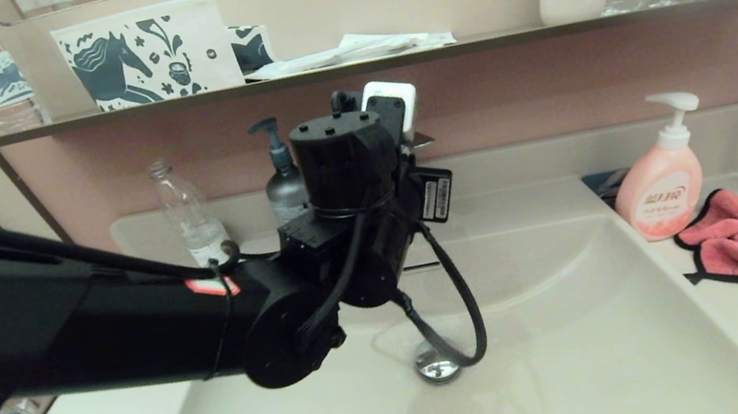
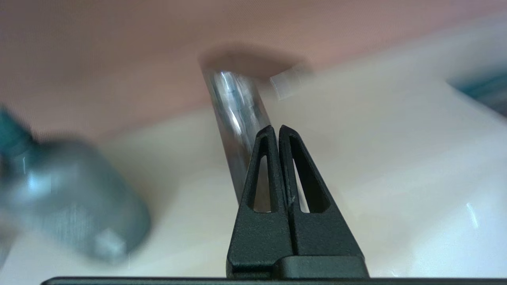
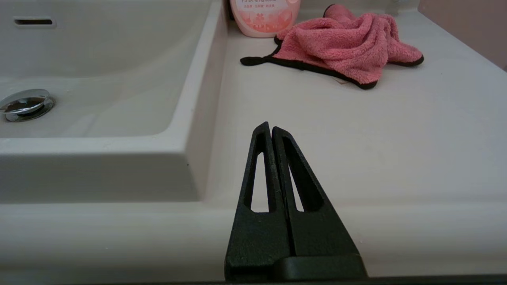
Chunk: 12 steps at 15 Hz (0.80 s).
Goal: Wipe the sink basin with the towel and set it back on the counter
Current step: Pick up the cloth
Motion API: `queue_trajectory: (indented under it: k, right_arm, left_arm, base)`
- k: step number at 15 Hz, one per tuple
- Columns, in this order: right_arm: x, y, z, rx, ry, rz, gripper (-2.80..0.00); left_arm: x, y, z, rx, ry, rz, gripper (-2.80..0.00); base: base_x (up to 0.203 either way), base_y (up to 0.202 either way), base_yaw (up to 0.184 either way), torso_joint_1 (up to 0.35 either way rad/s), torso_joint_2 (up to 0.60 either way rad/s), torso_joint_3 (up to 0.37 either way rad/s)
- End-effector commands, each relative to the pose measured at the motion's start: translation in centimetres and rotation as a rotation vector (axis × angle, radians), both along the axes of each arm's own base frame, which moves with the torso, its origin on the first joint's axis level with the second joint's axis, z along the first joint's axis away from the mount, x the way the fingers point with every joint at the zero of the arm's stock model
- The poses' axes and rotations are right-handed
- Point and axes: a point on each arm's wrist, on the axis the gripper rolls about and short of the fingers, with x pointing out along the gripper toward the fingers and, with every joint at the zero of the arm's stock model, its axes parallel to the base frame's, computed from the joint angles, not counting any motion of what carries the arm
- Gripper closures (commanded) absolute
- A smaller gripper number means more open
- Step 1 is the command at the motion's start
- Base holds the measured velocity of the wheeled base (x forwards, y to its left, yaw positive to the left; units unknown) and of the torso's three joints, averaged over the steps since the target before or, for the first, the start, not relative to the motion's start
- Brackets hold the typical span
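Lying crumpled on the counter [image 3: 396, 130] ahead of the clenched, empty right gripper [image 3: 271, 128], the towel [image 3: 340, 45] sits well right of the left gripper [image 2: 276, 128] (likewise clenched, empty, near the tap).

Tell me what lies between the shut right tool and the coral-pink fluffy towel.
Nothing: only bare cream-white counter lies between the right tool and the coral-pink fluffy towel, shown in the right wrist view.

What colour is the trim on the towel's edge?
Black, around the coral-pink towel; clearest in the right wrist view.
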Motion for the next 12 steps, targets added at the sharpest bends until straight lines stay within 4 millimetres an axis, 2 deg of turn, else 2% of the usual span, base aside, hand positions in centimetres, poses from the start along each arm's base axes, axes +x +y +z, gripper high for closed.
queue_trajectory:
  k: [1,3,5,7,12]
  right_arm:
    - [0.0,0.0,0.0,0.0,0.002,-0.001,0.0]
    - [0.0,0.0,0.0,0.0,0.001,-0.001,0.0]
    - [0.0,0.0,0.0,0.0,0.0,-0.001,0.0]
    - [0.0,0.0,0.0,0.0,0.001,-0.001,0.0]
    - [0.0,0.0,0.0,0.0,0.001,-0.001,0.0]
  left_arm:
    - [-3.6,3.1,0.5,0.003,0.021,-0.008,0.0]
    - [-6.3,5.2,-0.2,0.021,0.053,-0.013,0.0]
    - [-8.1,7.0,-0.1,0.014,0.055,-0.014,0.0]
    - [-9.2,8.7,0.6,-0.005,0.04,-0.006,0.0]
    - [-11.3,13.2,-0.3,0.0,0.049,0.035,0.0]
  base:
    - [0.0,0.0,0.0,0.0,0.0,0.0]
    - [0.0,0.0,0.0,0.0,0.0,0.0]
    - [0.0,0.0,0.0,0.0,0.0,0.0]
    - [0.0,0.0,0.0,0.0,0.0,0.0]
    - [0.0,0.0,0.0,0.0,0.0,0.0]
